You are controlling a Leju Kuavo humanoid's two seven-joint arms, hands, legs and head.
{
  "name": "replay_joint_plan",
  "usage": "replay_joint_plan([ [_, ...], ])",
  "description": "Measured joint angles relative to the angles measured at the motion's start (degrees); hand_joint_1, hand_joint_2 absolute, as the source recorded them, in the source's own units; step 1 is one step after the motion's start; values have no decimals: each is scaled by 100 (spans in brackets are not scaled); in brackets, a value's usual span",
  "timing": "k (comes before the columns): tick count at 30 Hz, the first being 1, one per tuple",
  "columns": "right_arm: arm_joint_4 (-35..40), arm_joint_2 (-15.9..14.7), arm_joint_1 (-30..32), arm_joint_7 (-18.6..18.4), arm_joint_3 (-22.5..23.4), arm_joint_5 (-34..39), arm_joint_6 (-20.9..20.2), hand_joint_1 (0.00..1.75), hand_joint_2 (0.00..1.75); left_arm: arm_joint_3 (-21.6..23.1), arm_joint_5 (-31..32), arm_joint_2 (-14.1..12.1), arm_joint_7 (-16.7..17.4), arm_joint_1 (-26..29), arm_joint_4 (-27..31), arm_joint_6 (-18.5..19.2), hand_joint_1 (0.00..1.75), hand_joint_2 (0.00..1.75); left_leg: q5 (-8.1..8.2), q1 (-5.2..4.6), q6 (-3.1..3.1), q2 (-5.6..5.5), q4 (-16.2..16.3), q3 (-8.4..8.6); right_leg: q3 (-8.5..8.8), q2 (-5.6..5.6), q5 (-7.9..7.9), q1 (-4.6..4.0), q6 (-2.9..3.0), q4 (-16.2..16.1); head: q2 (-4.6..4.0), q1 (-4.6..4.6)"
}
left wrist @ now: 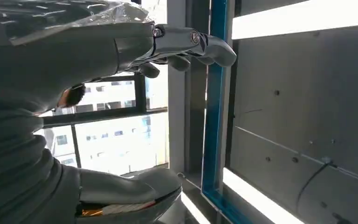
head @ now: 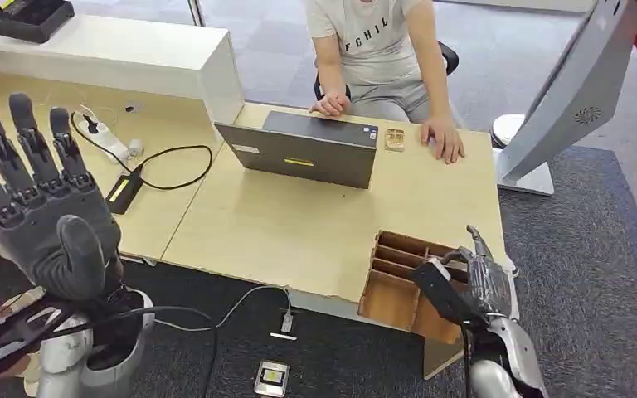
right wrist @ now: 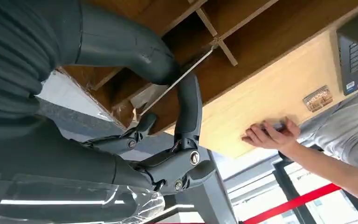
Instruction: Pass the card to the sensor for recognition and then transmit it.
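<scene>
Left hand (head: 37, 199) nearest, raised, fingers spread wide, holding nothing. Right hand (head: 464, 278) at the slotted wooden organizer (head: 398, 282) on desk (head: 299, 224) corner, thumb and finger pinching a thin pale card (right wrist: 177, 81) in its slot. Step: card pickup, I'd say. Next: lift it clear w/o snagging dividers, then to sensor; can't tell which item that is.

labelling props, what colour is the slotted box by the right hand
Brown wood; the slotted box shows best in the head view.
</scene>
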State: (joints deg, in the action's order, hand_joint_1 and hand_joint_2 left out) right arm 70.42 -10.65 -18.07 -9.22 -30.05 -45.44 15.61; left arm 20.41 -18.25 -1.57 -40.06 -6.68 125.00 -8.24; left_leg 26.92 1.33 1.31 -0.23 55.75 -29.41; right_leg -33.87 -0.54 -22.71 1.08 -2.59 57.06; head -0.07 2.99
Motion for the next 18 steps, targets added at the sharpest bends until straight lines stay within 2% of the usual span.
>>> replay_joint_plan([
  [11,-162,55,-46,26,0,35,131,175,175,35,-70,41,0,-83,-89,-7,0,175,0,0,0,0,0,1,0,0,0,0,0,0,0,2],
  [18,-229,61,-48,24,4,44,282,175,175,44,-94,131,0,-138,-183,221,0,175,0,0,0,0,0,1,0,0,0,0,0,0,0,2],
])
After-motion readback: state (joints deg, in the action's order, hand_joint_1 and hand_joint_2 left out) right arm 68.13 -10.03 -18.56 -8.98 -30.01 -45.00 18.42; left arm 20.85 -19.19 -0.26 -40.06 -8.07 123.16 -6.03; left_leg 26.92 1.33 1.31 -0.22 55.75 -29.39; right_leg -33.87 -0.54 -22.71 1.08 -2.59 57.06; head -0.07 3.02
